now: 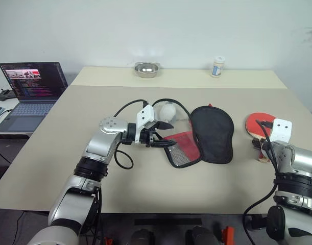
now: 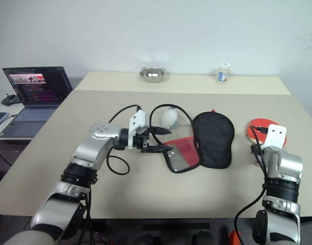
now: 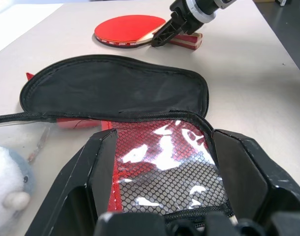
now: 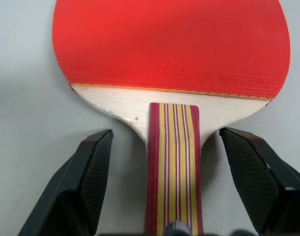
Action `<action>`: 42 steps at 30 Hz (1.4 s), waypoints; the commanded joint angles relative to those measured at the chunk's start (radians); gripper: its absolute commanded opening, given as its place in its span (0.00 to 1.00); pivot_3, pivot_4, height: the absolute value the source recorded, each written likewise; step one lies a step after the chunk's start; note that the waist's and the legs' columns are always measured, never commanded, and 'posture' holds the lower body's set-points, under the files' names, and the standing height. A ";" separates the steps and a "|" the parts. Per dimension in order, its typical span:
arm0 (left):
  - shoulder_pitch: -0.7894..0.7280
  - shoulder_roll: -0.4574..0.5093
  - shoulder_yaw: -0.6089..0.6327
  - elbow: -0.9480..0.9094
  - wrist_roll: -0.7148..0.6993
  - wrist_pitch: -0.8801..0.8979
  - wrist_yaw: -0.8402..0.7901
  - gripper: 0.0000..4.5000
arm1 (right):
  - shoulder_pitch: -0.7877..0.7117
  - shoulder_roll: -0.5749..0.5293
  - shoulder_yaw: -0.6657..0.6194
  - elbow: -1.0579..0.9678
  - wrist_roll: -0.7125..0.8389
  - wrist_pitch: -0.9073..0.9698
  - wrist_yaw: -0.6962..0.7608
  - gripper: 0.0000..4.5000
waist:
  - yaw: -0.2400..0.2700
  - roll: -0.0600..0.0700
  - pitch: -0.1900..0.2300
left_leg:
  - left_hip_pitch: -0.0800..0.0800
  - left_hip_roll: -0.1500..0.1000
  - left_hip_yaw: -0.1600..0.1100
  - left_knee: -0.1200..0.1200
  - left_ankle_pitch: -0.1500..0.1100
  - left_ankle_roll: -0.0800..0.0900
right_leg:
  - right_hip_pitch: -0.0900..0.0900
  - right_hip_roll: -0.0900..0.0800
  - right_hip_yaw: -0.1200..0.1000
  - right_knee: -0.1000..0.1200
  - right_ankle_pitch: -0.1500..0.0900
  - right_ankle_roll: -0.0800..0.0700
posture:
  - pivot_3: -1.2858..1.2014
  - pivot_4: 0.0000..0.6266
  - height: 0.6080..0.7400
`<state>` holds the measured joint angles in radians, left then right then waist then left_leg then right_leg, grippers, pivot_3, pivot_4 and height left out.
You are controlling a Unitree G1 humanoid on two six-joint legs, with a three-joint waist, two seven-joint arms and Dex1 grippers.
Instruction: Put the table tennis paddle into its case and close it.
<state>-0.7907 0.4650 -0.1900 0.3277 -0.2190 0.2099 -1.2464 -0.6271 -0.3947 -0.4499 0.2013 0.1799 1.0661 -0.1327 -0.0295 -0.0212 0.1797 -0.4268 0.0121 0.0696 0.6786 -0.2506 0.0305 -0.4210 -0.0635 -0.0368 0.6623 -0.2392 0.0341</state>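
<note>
While the right gripper gapes, the table tennis paddle handle lies between its fingers.

A: Where was the case?
B: Lying open mid-table, black flap up, its red and clear half beside it. The left gripper hovered at that half's edge, jaws parted.
A: And the paddle?
B: Flat on the table to the right, the right gripper over its handle end.
</note>
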 commanded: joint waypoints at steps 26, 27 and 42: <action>0.004 0.073 0.036 -0.062 -0.024 0.034 -0.001 0.75 | 0.014 0.317 0.111 -0.648 0.108 0.276 -0.005 0.24 | 0.000 0.002 0.001 | 0.000 0.003 -0.001 -0.001 0.000 0.000 | -0.001 0.002 -0.001 0.001 0.000 0.000 | 0.52 0.24 1.00; 0.001 0.072 0.036 -0.061 -0.024 0.035 0.000 0.75 | 0.021 0.340 0.120 -0.641 0.100 0.268 -0.013 0.24 | 0.003 0.002 0.001 | 0.000 0.002 -0.001 -0.001 0.000 0.000 | -0.001 0.002 -0.001 0.001 0.000 0.000 | 0.52 0.24 1.00; -0.009 0.067 0.057 -0.085 -0.050 0.073 0.004 0.75 | 0.075 0.333 0.184 -0.491 0.042 0.136 0.015 0.24 | 0.002 0.002 0.001 | -0.003 0.000 -0.002 0.000 0.000 0.000 | -0.003 0.000 -0.002 0.000 0.000 0.000 | 0.52 0.24 1.00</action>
<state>-0.7767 0.5264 -0.1661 0.2809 -0.2498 0.2811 -1.2465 -0.5449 -0.0490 -0.2802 -0.2643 0.2225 1.2445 -0.1310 -0.0274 -0.0190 0.1806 -0.4302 0.0121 0.0678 0.6788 -0.2505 0.0304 -0.4238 -0.0632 -0.0383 0.6622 -0.2391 0.0341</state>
